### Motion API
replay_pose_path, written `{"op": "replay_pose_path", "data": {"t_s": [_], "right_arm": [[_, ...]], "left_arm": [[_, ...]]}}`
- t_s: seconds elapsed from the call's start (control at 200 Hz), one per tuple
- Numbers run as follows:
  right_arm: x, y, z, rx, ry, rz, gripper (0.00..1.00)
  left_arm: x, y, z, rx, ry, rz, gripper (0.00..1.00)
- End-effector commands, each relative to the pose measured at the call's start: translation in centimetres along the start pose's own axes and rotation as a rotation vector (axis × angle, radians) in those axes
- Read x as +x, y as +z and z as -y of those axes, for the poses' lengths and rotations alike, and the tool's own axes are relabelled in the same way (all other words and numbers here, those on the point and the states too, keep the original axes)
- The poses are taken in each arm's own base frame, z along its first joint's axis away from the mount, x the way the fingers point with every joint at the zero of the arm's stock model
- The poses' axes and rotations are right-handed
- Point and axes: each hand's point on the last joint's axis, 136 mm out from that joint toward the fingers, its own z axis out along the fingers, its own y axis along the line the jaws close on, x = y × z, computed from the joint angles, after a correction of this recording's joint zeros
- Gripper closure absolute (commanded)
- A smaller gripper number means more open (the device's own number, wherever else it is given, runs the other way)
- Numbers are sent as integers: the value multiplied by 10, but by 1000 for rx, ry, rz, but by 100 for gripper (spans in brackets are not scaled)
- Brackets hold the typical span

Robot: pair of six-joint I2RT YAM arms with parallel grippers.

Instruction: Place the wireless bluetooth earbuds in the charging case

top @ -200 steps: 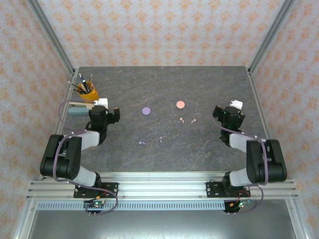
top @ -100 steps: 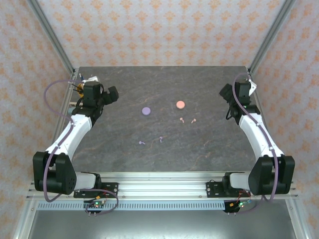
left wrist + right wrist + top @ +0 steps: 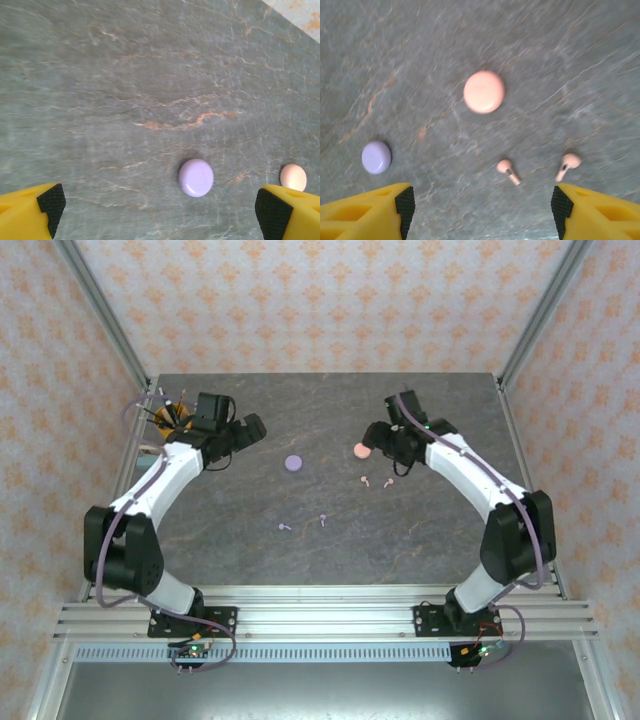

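Looking at a dark stone table [image 3: 400, 540] w/ two arms reaching in from the near edge. Can see the left gripper [image 3: 250, 430] up at the back left, jaws wide apart, holding nothing. Hangs to the left of the lilac case [image 3: 293, 464], not touching it. Much the same for the right gripper [image 3: 378, 443]: jaws apart (a bit less wide than the left, going by the wrist views), nothing btwn them. Sits just beside the pink case [image 3: 362, 450], on its right. Does not touch it. Found both cases lying flat in the middle of the table, round and smooth on top, near each other. Two pink buds [image 3: 508, 171] lying side by side on the bare table, just in front of the pink case and near the right gripper. Two lilac buds [image 3: 284, 527] closer to the arm bases, near each other, well apart from the lilac case. None of the four in a case. Also spotted an orange cup of pens [image 3: 170, 420] at the far left edge, behind the left arm.
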Motion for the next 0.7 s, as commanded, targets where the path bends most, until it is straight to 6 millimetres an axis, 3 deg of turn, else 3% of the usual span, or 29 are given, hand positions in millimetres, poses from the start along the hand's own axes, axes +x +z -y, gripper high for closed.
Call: {"op": "replay_pose_path", "data": {"t_s": [0.0, 0.195, 0.355, 0.566, 0.696], "right_arm": [[11, 0, -3, 37, 45, -28, 26], [28, 10, 10, 63, 62, -42, 26], [40, 13, 22, 84, 58, -60, 26], [49, 15, 30, 89, 54, -76, 26], [48, 12, 34, 111, 33, -70, 25]], "left_arm": [[13, 17, 28, 49, 23, -90, 0], [27, 63, 57, 80, 92, -175, 0], [38, 102, 66, 61, 147, -242, 0], [48, 137, 83, 64, 196, -306, 0], [57, 148, 96, 80, 213, -333, 0]]}}
